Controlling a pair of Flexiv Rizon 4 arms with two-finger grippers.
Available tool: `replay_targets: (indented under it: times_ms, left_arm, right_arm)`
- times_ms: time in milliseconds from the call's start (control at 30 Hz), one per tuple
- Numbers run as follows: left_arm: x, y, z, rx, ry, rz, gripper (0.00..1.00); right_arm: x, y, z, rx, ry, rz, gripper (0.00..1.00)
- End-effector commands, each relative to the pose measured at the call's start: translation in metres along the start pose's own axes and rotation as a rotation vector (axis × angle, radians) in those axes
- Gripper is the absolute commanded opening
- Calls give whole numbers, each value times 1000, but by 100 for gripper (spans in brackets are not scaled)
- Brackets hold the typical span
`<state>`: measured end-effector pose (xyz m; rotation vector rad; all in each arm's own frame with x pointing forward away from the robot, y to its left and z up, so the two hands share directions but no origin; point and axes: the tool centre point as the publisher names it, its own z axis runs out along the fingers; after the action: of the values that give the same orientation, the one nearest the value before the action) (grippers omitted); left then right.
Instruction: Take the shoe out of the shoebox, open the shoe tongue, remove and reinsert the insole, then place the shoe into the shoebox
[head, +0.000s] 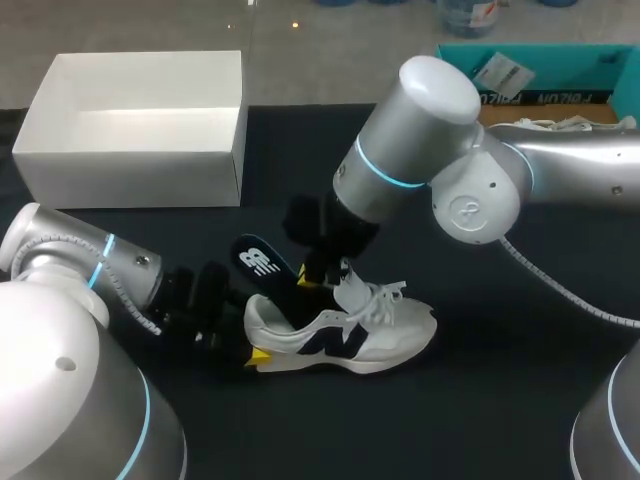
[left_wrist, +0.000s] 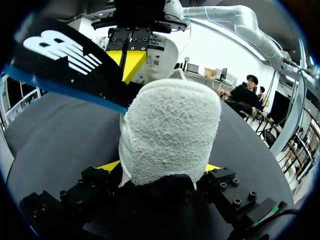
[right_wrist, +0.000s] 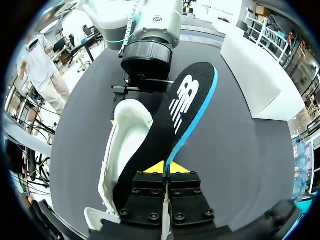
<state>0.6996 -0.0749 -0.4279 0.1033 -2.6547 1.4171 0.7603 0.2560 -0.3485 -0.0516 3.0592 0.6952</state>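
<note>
Dark cloth covers the table, and near the middle of its front edge the white shoe (head: 345, 335) rests on its sole, toe toward the right edge. The black, blue-edged insole (head: 262, 262) slants up out of the shoe's opening, its free end raised over the heel. The right gripper (right_wrist: 166, 169) pinches the insole's rim between narrowly set fingers, just above the tongue. The left gripper (left_wrist: 162, 167) clamps the heel from both sides, steadying the shoe. The white shoebox (head: 130, 175) stands open at the far left corner, well apart.

The insole step looks to be in hand, though one moment does not show whether it is coming out or going back in. Pulling it free calls for a lift clear of the collar. Reinserting it calls for sliding its front end under the tongue.
</note>
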Motion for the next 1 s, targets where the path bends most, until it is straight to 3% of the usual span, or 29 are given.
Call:
replay_targets:
  times_ms: [33, 267, 400, 533, 1000]
  left_arm:
    - [-1, 3, 3, 0, 1, 0, 0]
    - [-1, 3, 3, 0, 1, 0, 0]
    - [-1, 3, 3, 0, 1, 0, 0]
    - [-1, 3, 3, 0, 1, 0, 0]
    - [-1, 3, 3, 0, 1, 0, 0]
  right_arm:
    - [-4, 4, 0, -10, -4, -8, 0]
    - [-6, 8, -8, -12, -19, -16, 0]
    - [-7, 7, -8, -60, -40, -27, 0]
    - [-12, 12, -17, -41, -57, -34, 0]
    - [-38, 26, -84, -81, -175, -31, 0]
